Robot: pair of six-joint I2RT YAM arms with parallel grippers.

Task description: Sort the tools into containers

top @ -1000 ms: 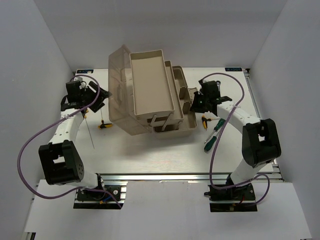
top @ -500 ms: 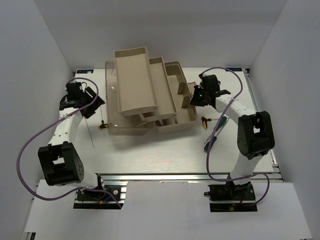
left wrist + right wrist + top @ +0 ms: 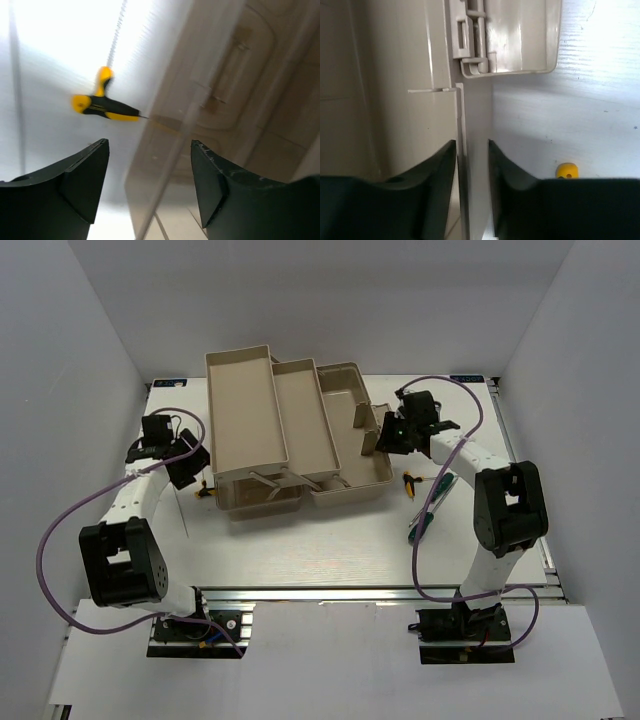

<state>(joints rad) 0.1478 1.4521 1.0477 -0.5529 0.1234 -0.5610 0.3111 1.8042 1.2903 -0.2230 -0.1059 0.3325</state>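
The toolbox [image 3: 355, 455] wall is straddled by the released right end effector [image 3: 471, 145]; the released left end effector [image 3: 150, 145] is aimed at the edge of the translucent lid.

Two arms [image 3: 135, 498], one open toolbox [image 3: 347, 497] — two trays [image 3: 245, 410], two yellow hex keys [image 3: 410, 480], two green screwdrivers [image 3: 419, 523]

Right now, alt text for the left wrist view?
A yellow-and-black T-handle hex key lies on the white table, its shaft showing through the toolbox's translucent lid. The left gripper stands open in the foreground, holding nothing.
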